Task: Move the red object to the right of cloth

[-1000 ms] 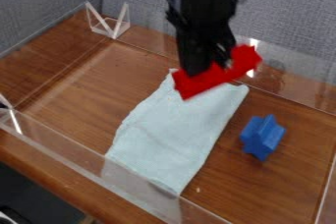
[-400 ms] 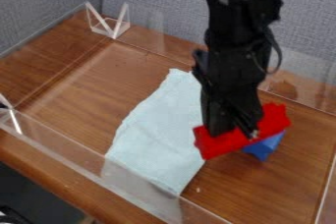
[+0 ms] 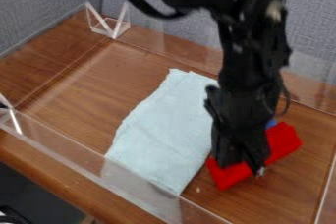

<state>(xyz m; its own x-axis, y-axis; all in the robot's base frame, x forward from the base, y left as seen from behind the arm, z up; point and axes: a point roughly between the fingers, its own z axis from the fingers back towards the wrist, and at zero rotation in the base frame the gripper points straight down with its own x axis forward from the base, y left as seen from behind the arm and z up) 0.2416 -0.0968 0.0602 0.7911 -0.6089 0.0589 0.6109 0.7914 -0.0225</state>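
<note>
Once over cloth [image 3: 157,130], red object [image 3: 234,175] lower.

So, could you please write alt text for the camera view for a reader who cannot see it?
A black robot arm grips a red rectangular block in its tool, low over a wooden table, just right of a rumpled pale-blue cloth. A blue block peeks out behind the arm; clear walls surround the table.
</note>
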